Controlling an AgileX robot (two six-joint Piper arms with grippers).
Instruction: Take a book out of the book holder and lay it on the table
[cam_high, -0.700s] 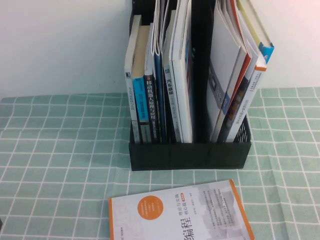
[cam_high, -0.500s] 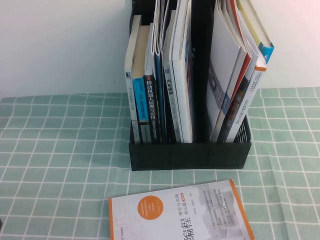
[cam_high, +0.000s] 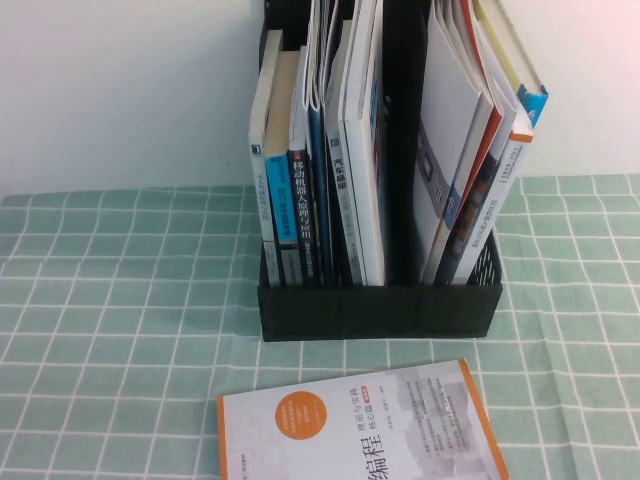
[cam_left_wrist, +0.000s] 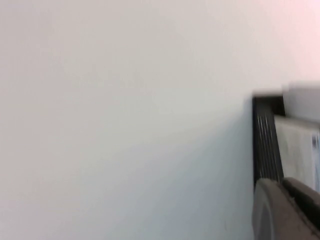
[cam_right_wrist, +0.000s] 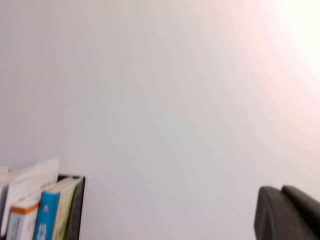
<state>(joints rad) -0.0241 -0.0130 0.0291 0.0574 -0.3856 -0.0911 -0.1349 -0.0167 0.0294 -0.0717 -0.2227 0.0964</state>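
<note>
The black book holder stands upright at the back middle of the green-checked table, packed with books in two compartments. The book, cream-covered with a blue band, leans at the far right of the right compartment. It also shows in the right wrist view, the book against the holder's wall. Neither arm appears in the high view. My right gripper hangs in the air facing the white wall, shut and empty. My left gripper is shut and empty, with the holder's edge beyond it.
A white book with an orange circle and orange edges lies flat on the cloth in front of the holder, near the front edge. A white wall rises right behind the holder.
</note>
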